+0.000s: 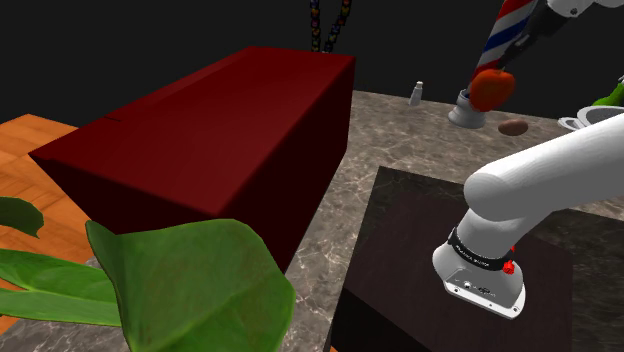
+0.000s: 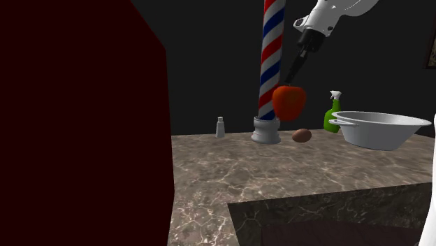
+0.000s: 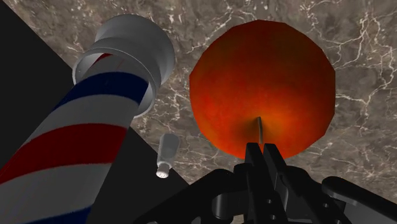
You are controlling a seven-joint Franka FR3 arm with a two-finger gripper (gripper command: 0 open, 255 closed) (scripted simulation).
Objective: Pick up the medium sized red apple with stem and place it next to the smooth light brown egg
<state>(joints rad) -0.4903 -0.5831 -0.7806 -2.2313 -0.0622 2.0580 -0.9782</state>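
In shoulder view, holds red apple (image 1: 492,90) aloft over worktop (image 1: 400,140), brown egg (image 1: 513,127) lying below and slightly toward that view's right; in second exterior view, shows same down-right offset; in wrist view, clamps gripper (image 3: 264,149) on apple's stem (image 3: 259,127), so probably needs short descent beside egg.

The smooth white tubular arm (image 1: 545,180) had rounded ends. A dark band (image 1: 478,250) with pale lettering ringed it above a light grey flange (image 1: 482,288), beside a small red stud (image 1: 511,267). The all-black hand (image 3: 263,149) bore two slim, flat fingers (image 3: 252,163).
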